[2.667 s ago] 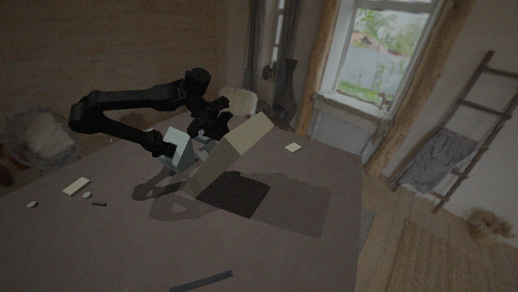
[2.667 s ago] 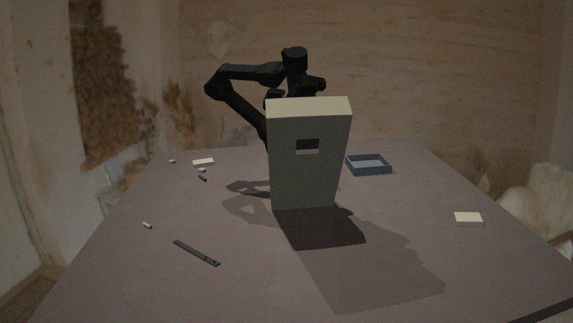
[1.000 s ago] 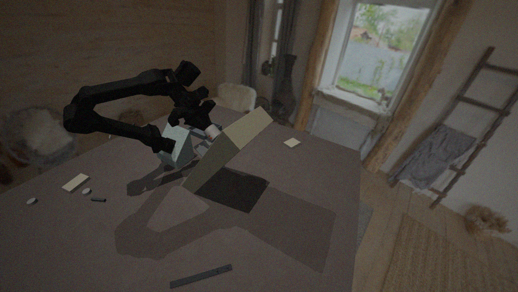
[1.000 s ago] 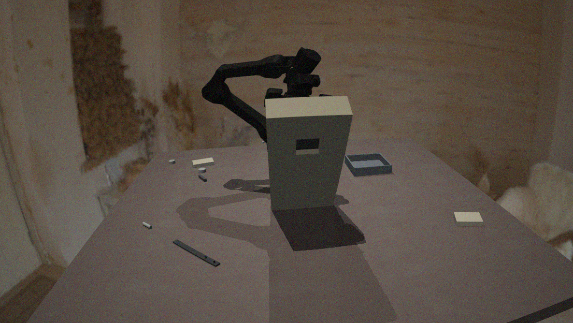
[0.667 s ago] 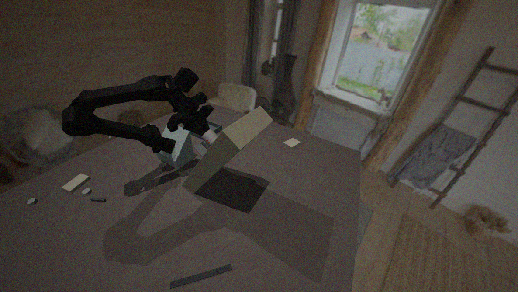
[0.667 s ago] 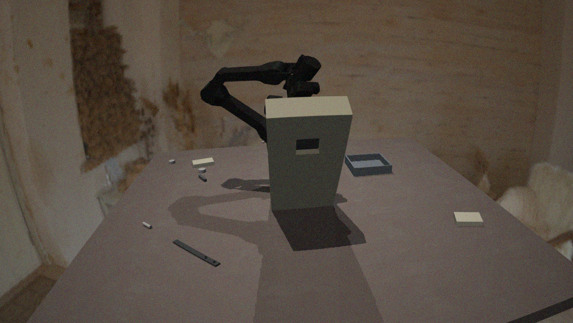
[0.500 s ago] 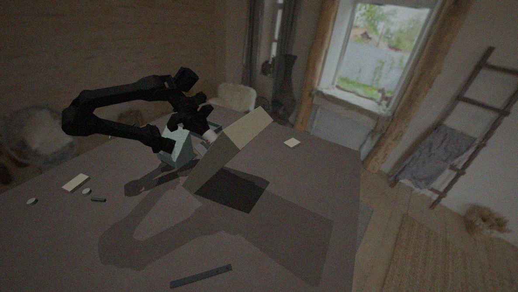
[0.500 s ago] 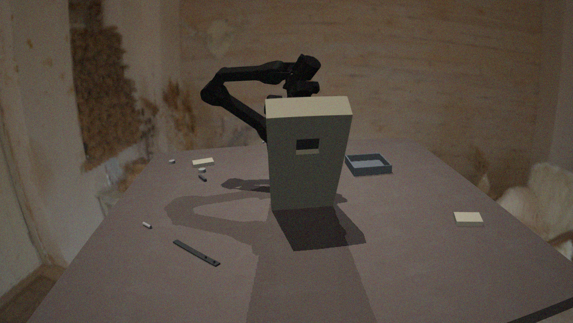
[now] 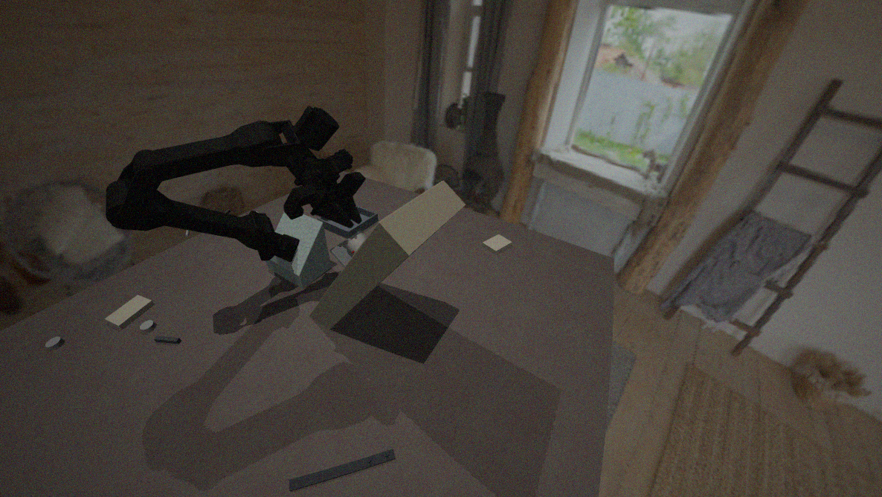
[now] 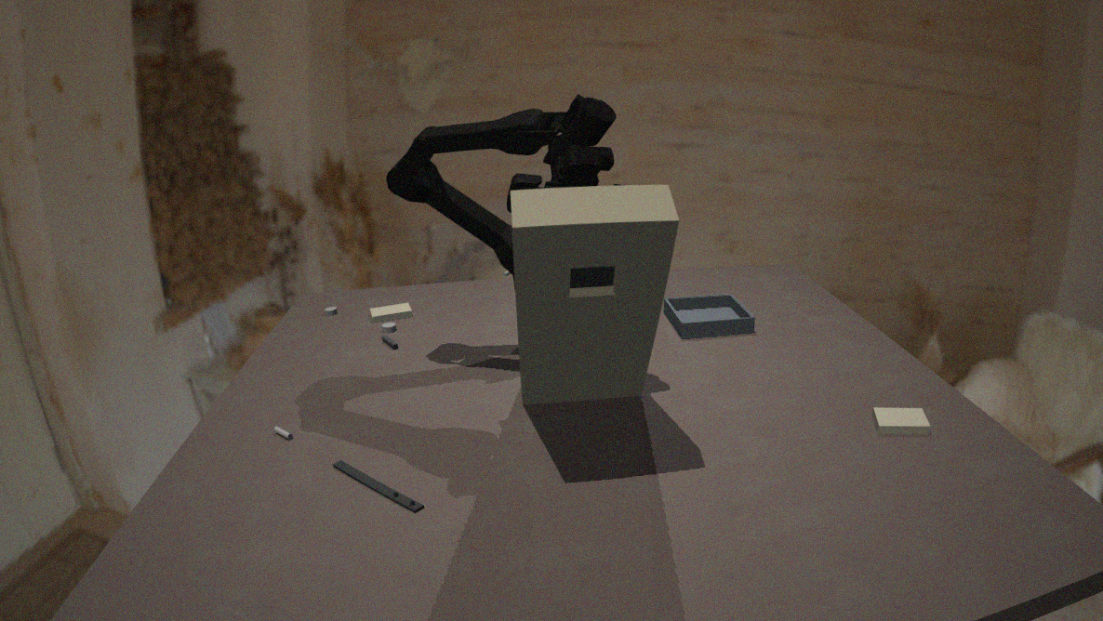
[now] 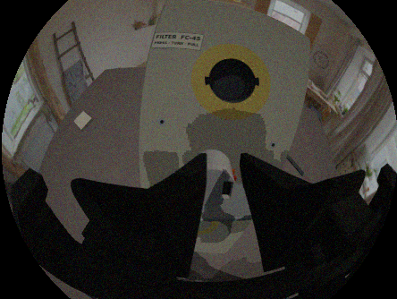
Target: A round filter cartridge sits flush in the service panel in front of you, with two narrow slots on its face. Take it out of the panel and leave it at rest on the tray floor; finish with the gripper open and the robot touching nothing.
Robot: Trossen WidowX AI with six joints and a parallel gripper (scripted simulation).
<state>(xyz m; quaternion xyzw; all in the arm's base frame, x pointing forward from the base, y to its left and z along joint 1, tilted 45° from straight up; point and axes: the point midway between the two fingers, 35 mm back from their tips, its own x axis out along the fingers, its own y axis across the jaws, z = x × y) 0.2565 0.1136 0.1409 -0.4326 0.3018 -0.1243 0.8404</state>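
The service panel (image 9: 425, 225) (image 10: 590, 347) (image 11: 174, 98) leans over the table; its round socket (image 11: 232, 81) is dark and empty inside a yellow ring. My gripper (image 9: 355, 223) (image 11: 223, 159) is in front of the panel's face, its fingers a little apart with nothing gripped. The pale cartridge (image 9: 353, 244) (image 11: 217, 161) is out of the panel, just beyond and below the fingertips, close to the panel's lower face. Whether it touches anything is unclear. The exterior camera sees neither cartridge nor fingertips, as the panel hides them. The blue-grey tray (image 9: 369, 222) (image 10: 717, 329) stands beyond the gripper.
A pale teal wedge-shaped block (image 9: 316, 254) stands by the arm's base. Cream blocks (image 9: 128, 310) (image 9: 497, 242) (image 10: 901, 417), small discs (image 9: 54, 341) (image 9: 146, 324) and a dark bar (image 9: 342, 470) (image 10: 378, 485) lie on the table.
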